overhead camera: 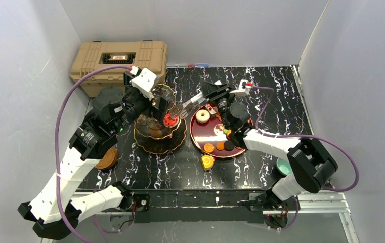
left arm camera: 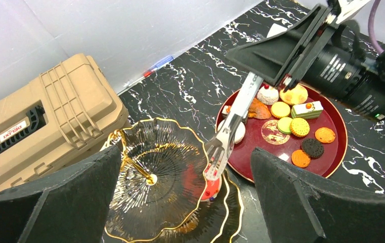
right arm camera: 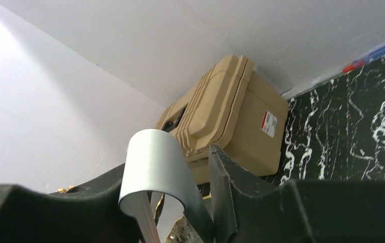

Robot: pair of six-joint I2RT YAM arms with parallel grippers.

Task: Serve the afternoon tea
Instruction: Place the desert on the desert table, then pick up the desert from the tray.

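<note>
The dark three-tier stand (overhead camera: 156, 144) with gold scalloped rims stands left of a red round tray (overhead camera: 198, 137) that holds several toy sweets. My right gripper (overhead camera: 211, 92) holds silver tongs (overhead camera: 188, 106). The tongs' tips are close to a red sweet (overhead camera: 170, 120) at the edge of a tier. In the left wrist view the tongs (left arm camera: 229, 134) reach from the tray (left arm camera: 271, 152) to the red sweet (left arm camera: 210, 188) on the stand (left arm camera: 144, 202). My left gripper (overhead camera: 155, 104) is open and empty above the stand (left arm camera: 185, 197). The right wrist view shows the tongs' bent end (right arm camera: 155, 162) between its fingers.
A big tan case (overhead camera: 119, 63) stands at the back left. A yellow sweet (overhead camera: 208, 162) lies on the table in front of the tray. A teal cup (overhead camera: 283, 165) sits by the right arm's base. A brown saucer (overhead camera: 107, 158) lies at the left. White walls enclose the table.
</note>
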